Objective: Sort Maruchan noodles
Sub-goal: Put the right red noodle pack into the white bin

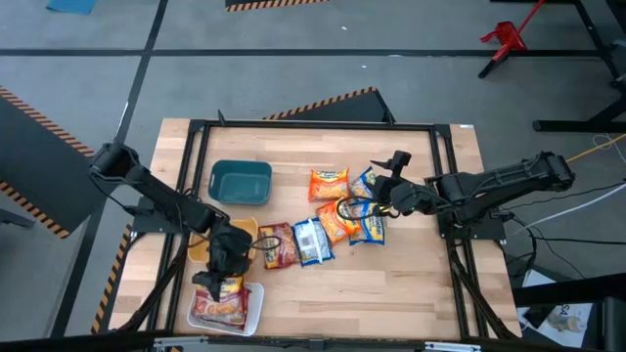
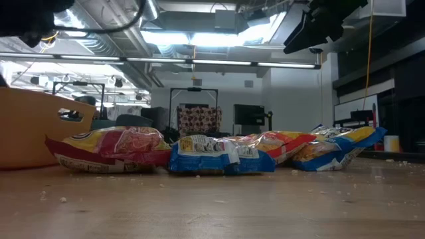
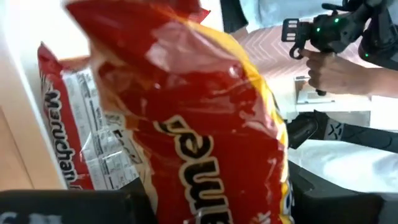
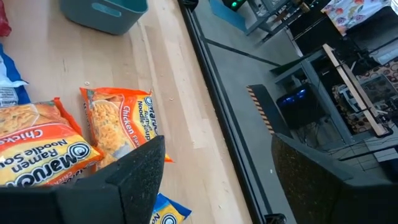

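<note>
Several Maruchan noodle packets lie flat in a cluster mid-table: orange (image 1: pixel 329 184), blue (image 1: pixel 313 241), red (image 1: pixel 277 244), orange (image 1: pixel 339 220) and blue (image 1: pixel 373 228). My left gripper (image 1: pixel 217 281) hangs over the far rim of the white tray (image 1: pixel 252 311), fingers partly closed. A red packet (image 3: pixel 205 124) stands between them, over another red packet (image 3: pixel 68 137) lying in the tray. My right gripper (image 1: pixel 384 192) is open and raised above the cluster's right side, over a blue packet. My left gripper grips the red packet (image 3: pixel 186 186) between its fingers, which point down from above. The packet fills the wrist view and hides the fingertips. My right gripper touches nothing.
A teal tray (image 1: pixel 240 181) sits toward the far left of the table. A yellow tray (image 1: pixel 199 244) lies partly under my left arm. A black frame (image 1: pixel 445 196) rims the table. In the left wrist view a person's hand (image 3: pixel 333 65) shows beyond the table.
</note>
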You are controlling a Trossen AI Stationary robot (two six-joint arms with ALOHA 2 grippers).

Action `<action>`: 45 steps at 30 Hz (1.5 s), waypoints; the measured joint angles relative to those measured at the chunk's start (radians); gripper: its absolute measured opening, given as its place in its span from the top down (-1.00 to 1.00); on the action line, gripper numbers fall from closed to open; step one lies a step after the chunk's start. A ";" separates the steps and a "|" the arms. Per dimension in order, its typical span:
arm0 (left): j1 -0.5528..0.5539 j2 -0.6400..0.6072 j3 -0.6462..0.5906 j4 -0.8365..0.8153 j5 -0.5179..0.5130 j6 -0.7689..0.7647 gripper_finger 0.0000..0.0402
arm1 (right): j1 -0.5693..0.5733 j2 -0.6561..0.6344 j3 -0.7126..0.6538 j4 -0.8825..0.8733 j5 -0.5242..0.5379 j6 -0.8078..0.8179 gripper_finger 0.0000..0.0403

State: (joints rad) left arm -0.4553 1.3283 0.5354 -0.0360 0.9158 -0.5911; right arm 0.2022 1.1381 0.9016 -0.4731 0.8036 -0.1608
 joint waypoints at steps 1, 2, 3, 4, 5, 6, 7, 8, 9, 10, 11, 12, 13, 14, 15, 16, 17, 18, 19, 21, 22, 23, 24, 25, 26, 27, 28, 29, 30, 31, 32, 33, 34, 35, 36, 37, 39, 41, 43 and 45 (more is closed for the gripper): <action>0.000 0.015 0.005 -0.001 0.007 0.001 0.27 | 0.000 0.000 0.000 -0.002 0.000 0.000 -0.38; 0.000 0.027 0.012 0.000 0.013 0.005 0.27 | 0.000 0.000 0.000 -0.002 0.000 0.000 -0.38; 0.000 0.042 0.020 0.000 0.017 0.018 0.27 | 0.000 0.000 0.000 -0.002 0.000 0.000 -0.38; 0.000 0.054 0.028 0.001 0.017 0.031 0.27 | 0.000 0.000 0.000 -0.002 0.000 0.000 -0.38; 0.000 0.063 0.034 -0.001 0.017 0.049 0.27 | 0.000 0.000 0.000 -0.002 0.000 -0.001 -0.38; 0.001 0.071 0.042 -0.002 0.017 0.059 0.27 | 0.000 0.000 0.000 -0.002 0.000 -0.001 -0.38; 0.000 0.078 0.049 0.000 0.017 0.070 0.27 | 0.000 0.000 0.000 -0.002 0.000 -0.002 -0.38; 0.001 0.084 0.054 0.002 0.017 0.074 0.27 | 0.000 0.000 0.000 -0.002 0.000 -0.004 -0.38; 0.000 0.088 0.056 0.000 0.018 0.076 0.27 | 0.000 0.000 0.000 -0.002 0.000 -0.004 -0.38; 0.000 0.091 0.058 -0.001 0.018 0.077 0.27 | 0.000 0.000 0.000 -0.002 0.000 -0.004 -0.38; 0.000 0.092 0.059 -0.001 0.020 0.076 0.27 | 0.000 0.000 0.000 -0.003 0.000 -0.004 -0.38; 0.000 0.092 0.059 -0.001 0.029 0.076 0.27 | 0.000 0.000 0.000 -0.004 0.000 -0.004 -0.38; 0.000 0.092 0.059 -0.001 0.037 0.076 0.27 | 0.000 0.000 0.000 -0.005 0.000 -0.004 -0.38; 0.000 0.092 0.059 -0.001 0.041 0.075 0.27 | 0.000 0.000 0.000 -0.008 0.000 -0.004 -0.38; 0.000 0.092 0.059 -0.001 0.043 0.073 0.27 | 0.000 0.000 0.000 -0.010 0.000 -0.004 -0.38; 0.000 0.092 0.059 0.000 0.048 0.072 0.27 | 0.000 0.000 0.000 -0.010 0.000 -0.004 -0.38; -0.001 0.092 0.059 -0.001 0.052 0.069 0.27 | 0.000 0.000 0.000 -0.011 0.000 -0.004 -0.38; -0.002 0.092 0.059 -0.001 0.057 0.066 0.27 | 0.000 0.000 0.000 -0.015 0.000 -0.004 -0.38; -0.002 0.092 0.059 0.001 0.064 0.064 0.27 | 0.000 0.000 0.000 -0.019 0.000 -0.004 -0.38; -0.002 0.092 0.063 0.002 0.072 0.057 0.27 | 0.000 0.000 0.000 -0.023 0.000 -0.004 -0.38; -0.002 0.092 0.068 0.002 0.071 0.055 0.27 | 0.000 0.000 0.000 -0.025 0.000 -0.004 -0.38; -0.002 0.092 0.075 0.002 0.069 0.055 0.27 | 0.000 0.000 0.000 -0.026 0.000 -0.004 -0.38; -0.003 0.092 0.083 0.002 0.066 0.059 0.27 | 0.000 0.000 0.000 -0.025 0.000 -0.004 -0.38; -0.005 0.092 0.092 0.003 0.059 0.073 0.27 | 0.000 0.000 0.000 -0.025 0.000 -0.004 -0.38; -0.006 0.092 0.101 0.002 0.048 0.088 0.27 | 0.000 0.000 0.000 -0.025 0.000 -0.004 -0.38; -0.009 0.092 0.108 0.003 0.031 0.104 0.27 | 0.000 0.000 0.000 -0.025 0.000 -0.004 -0.38; -0.013 0.092 0.115 0.002 0.012 0.120 0.27 | 0.000 0.000 0.000 -0.025 0.000 -0.004 -0.38; -0.019 0.091 0.119 0.002 -0.004 0.133 0.27 | 0.000 0.000 0.000 -0.025 0.000 -0.004 -0.38; -0.024 0.091 0.121 0.002 -0.017 0.144 0.27 | 0.000 0.000 0.000 -0.025 0.000 -0.004 -0.38; -0.028 0.091 0.121 0.001 -0.026 0.149 0.27 | 0.000 0.000 0.000 -0.025 0.000 -0.004 -0.38; -0.032 0.091 0.121 -0.004 -0.033 0.149 0.26 | 0.000 0.000 0.000 -0.025 0.000 -0.004 -0.38; -0.036 0.091 0.121 -0.009 -0.035 0.148 0.25 | 0.000 0.000 0.000 -0.025 0.000 -0.003 -0.38; -0.040 0.091 0.121 -0.014 -0.035 0.148 0.25 | 0.000 0.000 0.000 -0.025 -0.002 -0.003 -0.38; -0.046 0.091 0.121 -0.018 -0.038 0.148 0.25 | 0.000 0.000 0.000 -0.025 -0.002 -0.003 -0.38; -0.052 0.091 0.121 -0.020 -0.042 0.148 0.25 | 0.000 0.000 0.000 -0.025 -0.002 -0.003 -0.38; -0.059 0.091 0.121 -0.021 -0.046 0.144 0.25 | 0.000 0.000 0.000 -0.025 -0.002 -0.003 -0.38; -0.072 0.091 0.121 -0.026 -0.069 0.134 0.25 | 0.000 0.000 0.000 -0.025 -0.002 -0.003 -0.38; -0.083 0.091 0.121 -0.041 -0.093 0.134 0.24 | 0.000 0.000 0.000 -0.025 -0.002 -0.002 -0.38; -0.089 0.091 0.121 -0.054 -0.106 0.138 0.24 | 0.000 0.000 0.000 -0.025 -0.003 -0.002 -0.38; -0.090 0.091 0.121 -0.073 -0.110 0.132 0.24 | 0.000 0.000 0.000 -0.025 -0.002 -0.001 -0.38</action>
State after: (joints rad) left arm -0.5449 1.4193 0.6567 -0.1088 0.8055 -0.4589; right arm 0.2020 1.1385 0.9016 -0.4980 0.8012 -0.1619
